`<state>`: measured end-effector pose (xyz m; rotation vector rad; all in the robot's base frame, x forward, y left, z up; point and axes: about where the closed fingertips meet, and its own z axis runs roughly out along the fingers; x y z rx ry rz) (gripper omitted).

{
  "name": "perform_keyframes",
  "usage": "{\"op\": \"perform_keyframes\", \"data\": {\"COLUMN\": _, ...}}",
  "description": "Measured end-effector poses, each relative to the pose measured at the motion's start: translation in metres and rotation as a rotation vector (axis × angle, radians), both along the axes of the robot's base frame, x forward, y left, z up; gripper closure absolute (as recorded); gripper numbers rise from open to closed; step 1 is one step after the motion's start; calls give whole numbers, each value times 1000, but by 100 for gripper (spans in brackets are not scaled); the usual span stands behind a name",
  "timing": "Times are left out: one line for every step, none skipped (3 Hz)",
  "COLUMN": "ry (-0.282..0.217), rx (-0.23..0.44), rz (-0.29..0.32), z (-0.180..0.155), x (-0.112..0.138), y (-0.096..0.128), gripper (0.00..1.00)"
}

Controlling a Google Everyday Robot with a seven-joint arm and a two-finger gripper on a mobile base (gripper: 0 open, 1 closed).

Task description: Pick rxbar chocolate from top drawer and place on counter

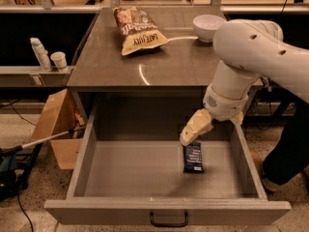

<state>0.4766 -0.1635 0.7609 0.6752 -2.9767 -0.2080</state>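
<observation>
The rxbar chocolate (193, 157), a small dark bar with pale lettering, lies flat on the grey floor of the open top drawer (120, 173), right of centre. My cream gripper (189, 135) hangs from the white arm (246, 52) inside the drawer. Its tip is just above the bar's far end, and I cannot tell if it touches the bar. The drawer's black handle (169, 221) is on the front panel. The grey-brown counter (169, 66) lies above and behind the drawer.
A tan-and-brown snack bag (137, 29) and a white bowl (208, 26) sit on the counter's far part. A cardboard box (55, 125) stands left of the drawer. A bottle (40, 53) and a cup (59, 61) sit on a left shelf. A person's leg (289, 149) is at the right.
</observation>
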Motion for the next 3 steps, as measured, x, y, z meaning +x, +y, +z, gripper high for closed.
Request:
{"op": "perform_keyframes", "data": {"ry": 39, "rx": 25, "rz": -40, "z": -21, "x": 5, "y": 4, "gripper": 0}}
{"op": "perform_keyframes", "data": {"ry": 102, "rx": 63, "rz": -51, "z": -46, "x": 9, "y": 11, "gripper": 0}}
{"op": "perform_keyframes", "data": {"ry": 198, "rx": 70, "rz": 7, "z": -72, "x": 11, "y": 24, "gripper": 0}}
